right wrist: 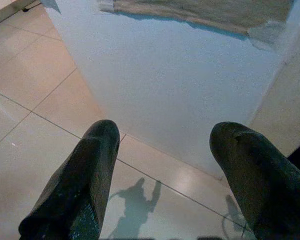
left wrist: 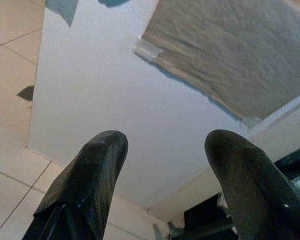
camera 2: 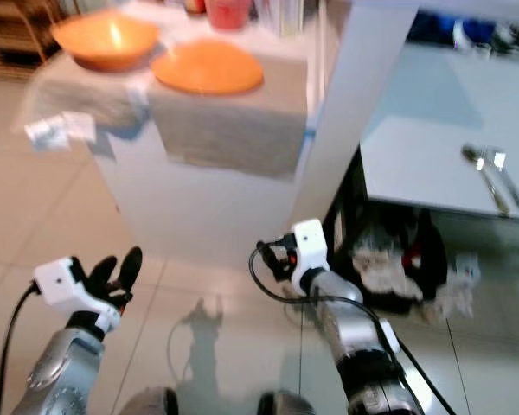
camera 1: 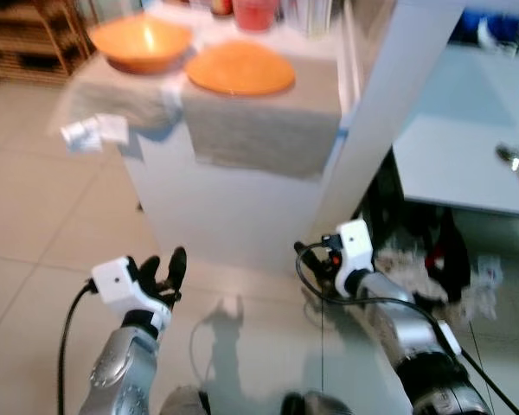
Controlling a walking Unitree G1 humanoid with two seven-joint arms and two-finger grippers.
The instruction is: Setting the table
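On the left, the left gripper [camera 1: 169, 270] is hanging low over the tiled floor with its fingers [left wrist: 90, 175] spread wide and holding nothing, presumably readied for a pickup. Up on the white counter [camera 1: 225, 199], draped with a grey cloth [camera 1: 259, 130], the shallow orange bowl [camera 1: 140, 43] and flat orange plate [camera 1: 240, 69] are sitting side by side, well beyond reach. To the right, the right gripper [right wrist: 165, 170] is likewise gaping wide and empty, while metal cutlery [camera 2: 493, 177] is lying on the pale grey table [camera 2: 415, 164].

Daylight is brightening the scene; head views are blurring softly, the glossy floor [camera 1: 35, 216] is mirroring shadows, and glare is whitening the bowl [camera 1: 141, 41].
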